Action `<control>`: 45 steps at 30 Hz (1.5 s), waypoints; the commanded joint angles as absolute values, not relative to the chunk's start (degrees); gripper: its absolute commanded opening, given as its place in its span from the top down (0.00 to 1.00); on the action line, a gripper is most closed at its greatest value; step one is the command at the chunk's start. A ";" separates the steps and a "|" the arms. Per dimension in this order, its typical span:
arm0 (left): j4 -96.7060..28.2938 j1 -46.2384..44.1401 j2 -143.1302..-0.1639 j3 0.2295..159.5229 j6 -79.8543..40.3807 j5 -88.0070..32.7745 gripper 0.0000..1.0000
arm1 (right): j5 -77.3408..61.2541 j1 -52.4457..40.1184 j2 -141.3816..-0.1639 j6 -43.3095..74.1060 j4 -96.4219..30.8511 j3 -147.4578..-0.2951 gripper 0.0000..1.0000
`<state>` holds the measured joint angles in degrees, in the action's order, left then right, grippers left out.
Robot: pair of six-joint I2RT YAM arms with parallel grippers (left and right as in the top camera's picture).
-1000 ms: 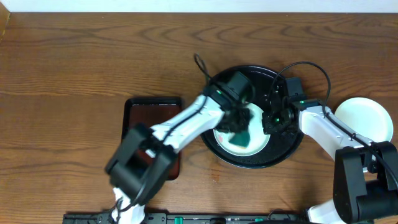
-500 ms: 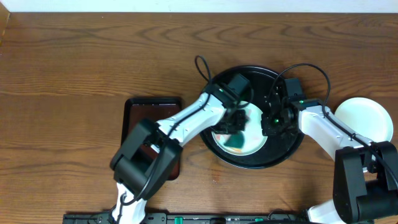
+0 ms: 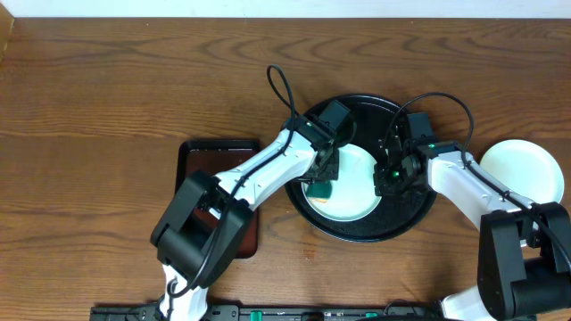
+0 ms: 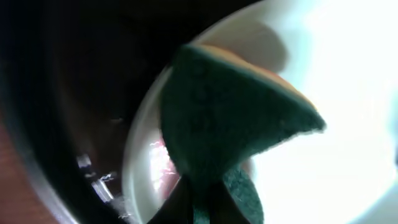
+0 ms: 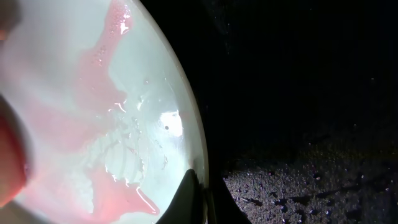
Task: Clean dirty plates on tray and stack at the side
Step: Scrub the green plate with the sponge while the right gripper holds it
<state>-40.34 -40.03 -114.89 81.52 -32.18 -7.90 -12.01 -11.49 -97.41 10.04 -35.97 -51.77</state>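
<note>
The left end effector (image 3: pixel 323 178) clamps the green sponge (image 4: pixel 230 130) on the plate (image 3: pixel 357 192) beneath it (in the black tray (image 3: pixel 415 214)), the right end effector (image 3: pixel 390 176) pinches the rim: press flat, sweeping toward the red smears (image 5: pixel 93 93) beside that pinch.

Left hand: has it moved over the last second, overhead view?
Yes. The left hand, gripping the green sponge, slid left across the plate toward the black tray's left rim.
</note>
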 commanded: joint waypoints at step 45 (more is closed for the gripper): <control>-55.22 -38.22 -120.11 86.54 -33.54 16.01 0.92 | -7.70 -11.66 -99.39 8.97 -38.63 -50.02 0.99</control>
